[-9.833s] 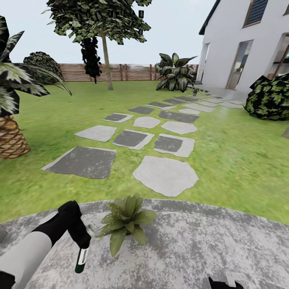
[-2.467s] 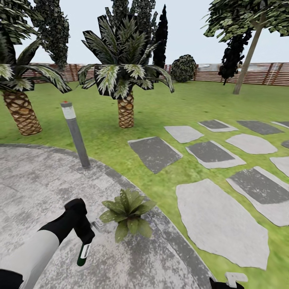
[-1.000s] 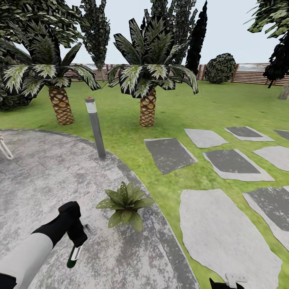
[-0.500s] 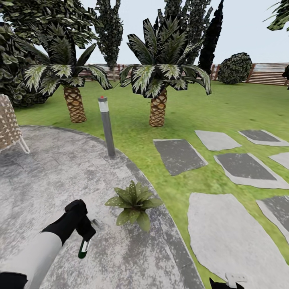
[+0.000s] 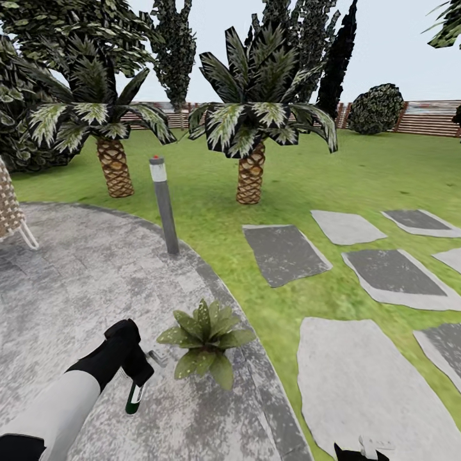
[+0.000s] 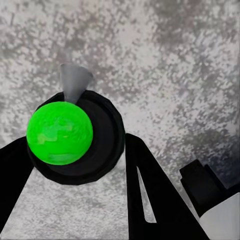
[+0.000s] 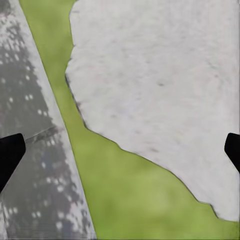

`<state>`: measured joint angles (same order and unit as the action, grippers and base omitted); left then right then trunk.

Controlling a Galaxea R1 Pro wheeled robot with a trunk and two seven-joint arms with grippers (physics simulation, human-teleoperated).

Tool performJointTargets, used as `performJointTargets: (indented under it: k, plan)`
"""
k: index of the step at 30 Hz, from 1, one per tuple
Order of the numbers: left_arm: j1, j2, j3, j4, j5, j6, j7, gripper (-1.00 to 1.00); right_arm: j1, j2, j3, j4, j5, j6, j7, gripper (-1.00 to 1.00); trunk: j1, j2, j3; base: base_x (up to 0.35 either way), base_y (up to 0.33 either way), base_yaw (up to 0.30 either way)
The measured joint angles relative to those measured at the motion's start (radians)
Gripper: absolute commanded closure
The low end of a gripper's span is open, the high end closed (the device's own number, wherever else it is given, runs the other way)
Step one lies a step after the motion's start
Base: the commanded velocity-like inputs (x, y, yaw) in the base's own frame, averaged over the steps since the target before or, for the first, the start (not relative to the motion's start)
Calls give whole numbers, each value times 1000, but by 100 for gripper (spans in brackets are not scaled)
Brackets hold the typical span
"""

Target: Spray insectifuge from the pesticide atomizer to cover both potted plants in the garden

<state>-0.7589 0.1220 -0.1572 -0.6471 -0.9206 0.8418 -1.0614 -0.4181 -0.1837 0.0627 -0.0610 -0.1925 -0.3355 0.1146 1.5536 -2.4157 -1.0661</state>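
My left gripper (image 5: 137,381) is shut on the pesticide atomizer (image 5: 134,399), a slim dark green bottle with a whitish upper part, held pointing down over the round grey patio (image 5: 77,288). In the left wrist view the atomizer (image 6: 61,133) is seen end-on as a bright green round end in a black ring between the black fingers (image 6: 150,195). One potted plant (image 5: 205,338), a low speckled green rosette, stands on the patio just right of the atomizer, apart from it. My right gripper (image 7: 120,150) hangs open over a stepping stone (image 7: 160,85) and grass.
A grey bollard lamp post (image 5: 164,206) stands at the patio's rim beyond the plant. Two palm trees (image 5: 250,160) grow on the lawn behind it. A woven chair (image 5: 9,214) is at the left edge. Stepping stones (image 5: 285,253) run off to the right, and a wood fence (image 5: 422,116) closes the back.
The camera has swung left over the last seconds, bringing the palms, lamp post and chair into view. The atomizer stays in my left gripper beside the plant.
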Motion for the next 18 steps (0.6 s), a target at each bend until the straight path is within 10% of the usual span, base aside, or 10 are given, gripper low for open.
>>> performJointTargets:
  k: [9, 18]
  plan:
    - [-1, 5, -17, 1, -7, 0, -81, 100, 0, -1, 0, 0, -1, 0, 0, -100, 0, 0, -1, 263, -3, 118]
    - [11, 12, -32, 1, -91, -2, -139, 100, 0, -3, -1, 0, -1, 0, 0, -100, 1, 0, -3, 9, 0, 139]
